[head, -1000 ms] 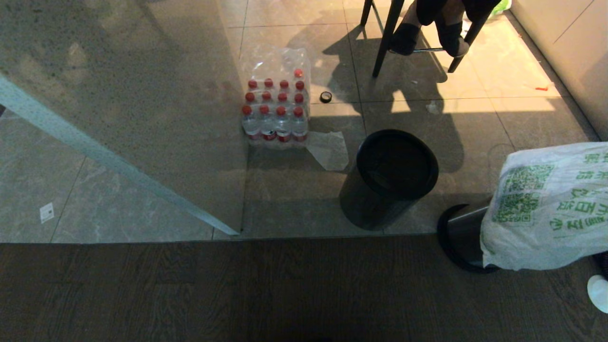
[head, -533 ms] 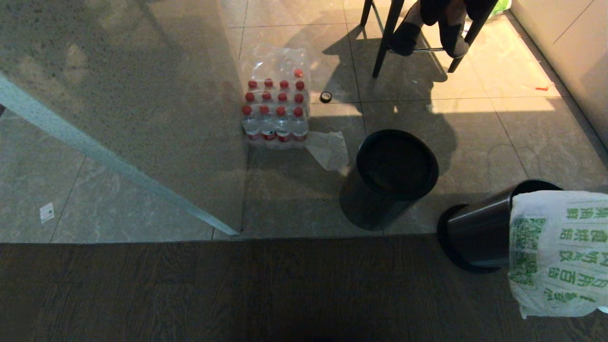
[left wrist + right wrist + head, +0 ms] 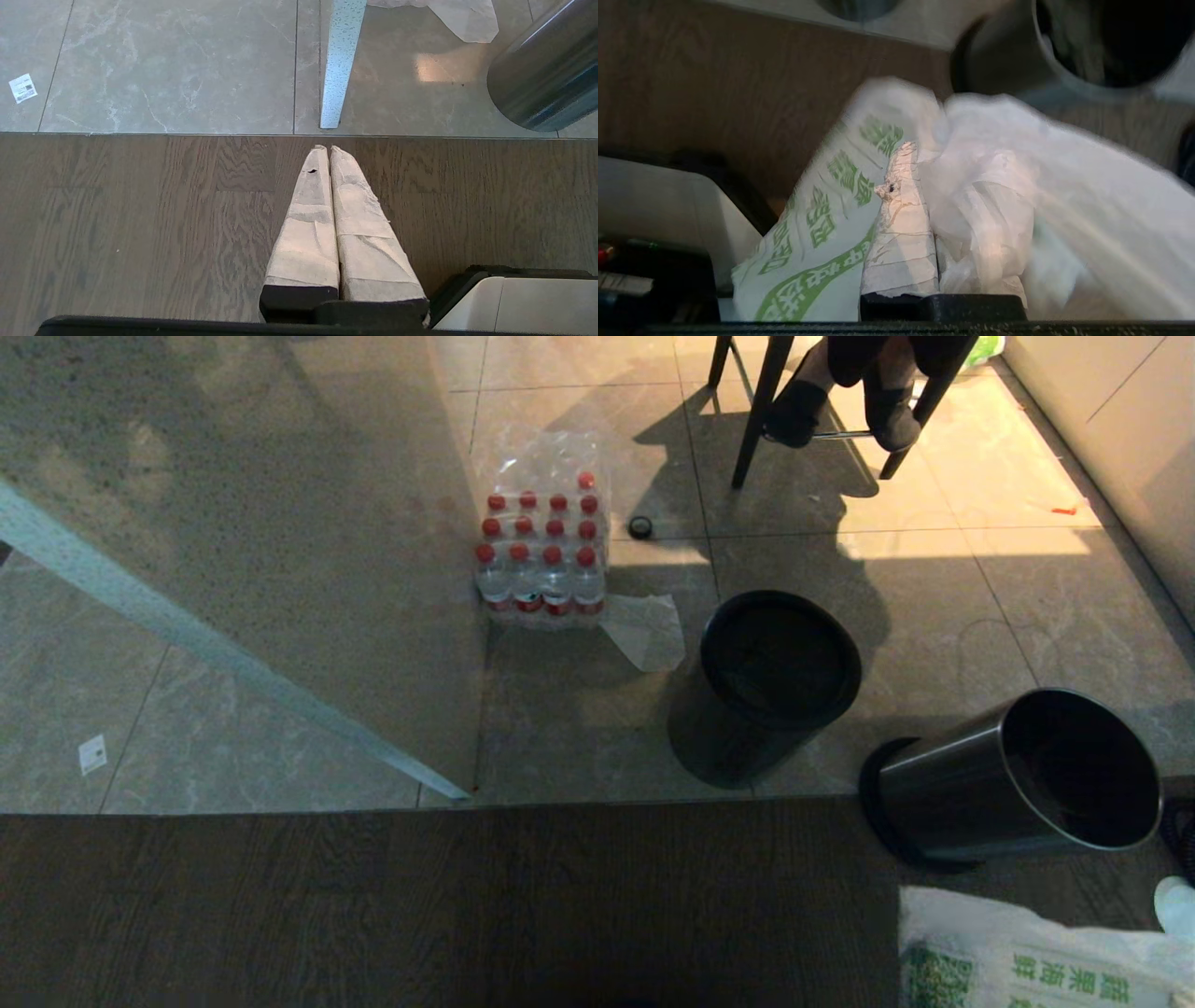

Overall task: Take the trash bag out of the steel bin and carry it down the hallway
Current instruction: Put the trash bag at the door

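The trash bag (image 3: 1036, 947), a filmy white sack printed in green, hangs clear of the steel bin (image 3: 1018, 784), just nearer the robot than the bin's open mouth, above the dark wood flooring (image 3: 448, 905). The right gripper (image 3: 920, 186) has its taped fingers (image 3: 901, 233) pressed together with folds of the bag's plastic pinched between them and spilling out to either side. The bin stands on its black base ring, mouth facing up, and its inside looks dark and bare as far as the head view shows.

The left gripper (image 3: 327, 149) hangs idle over the wood floor on the robot's left of the bin, its wrapped fingers pressed together on nothing.

Beyond the bin stands a second, black bin (image 3: 770, 681), upright on the grey tiles; past that sit a wrapped pack of red-capped bottles (image 3: 546, 546) and a loose sheet of clear film (image 3: 649, 630). A seated person's feet (image 3: 840, 406) rest on a chair rung farther off.

Judged from this, the first half of the job looks done: the bag is out and in hand. The carry down the hallway remains, and the bin stands upright.
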